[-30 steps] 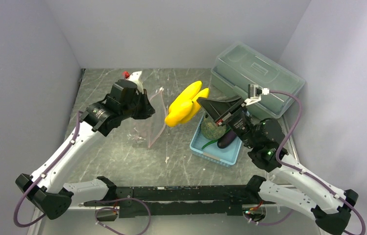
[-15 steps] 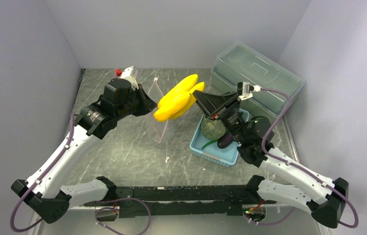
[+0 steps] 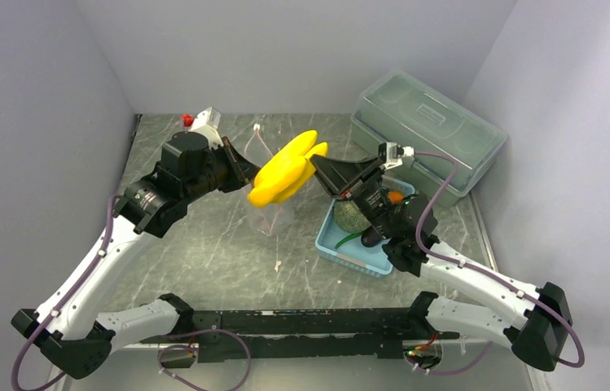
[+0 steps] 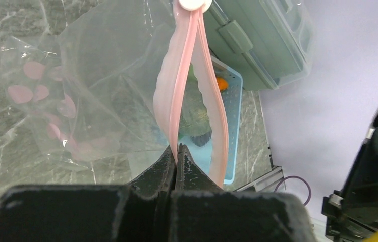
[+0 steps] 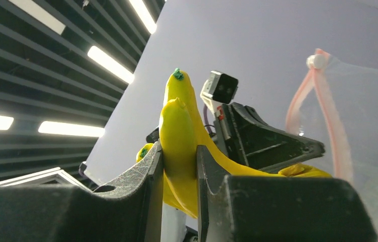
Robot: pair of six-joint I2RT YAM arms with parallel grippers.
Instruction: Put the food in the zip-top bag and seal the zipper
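Yellow moulded-plastic toy bananas (image 3: 285, 169) hang in the air above the grey marbled surface (image 3: 204, 252). The right arm's jaws are clamped around one banana of the bunch, one finger on each side of it. The bunch sits just beside the mouth of the clear, crinkly plastic zip-top bag (image 4: 101, 75). From overhead it appears to be outside the bag.

The left arm's jaws are shut tight on the narrow pale pink zipper strip (image 4: 176, 91), pinching one lip of the bag's mouth and holding the bag up. The two pink lips bow apart into a long, slim opening. They meet again at a small white slider (image 4: 193, 4) at the far end. Pink blotches show on the bag's wall.

To the right, on the surface, stands a light blue plastic basket (image 3: 350, 254). It holds a round dark-green netted melon (image 3: 353, 216), a small orange-red piece (image 3: 397, 196) and a dark purple eggplant (image 3: 370, 238). Behind the basket is a large translucent grey-green lidded box (image 3: 427, 122).
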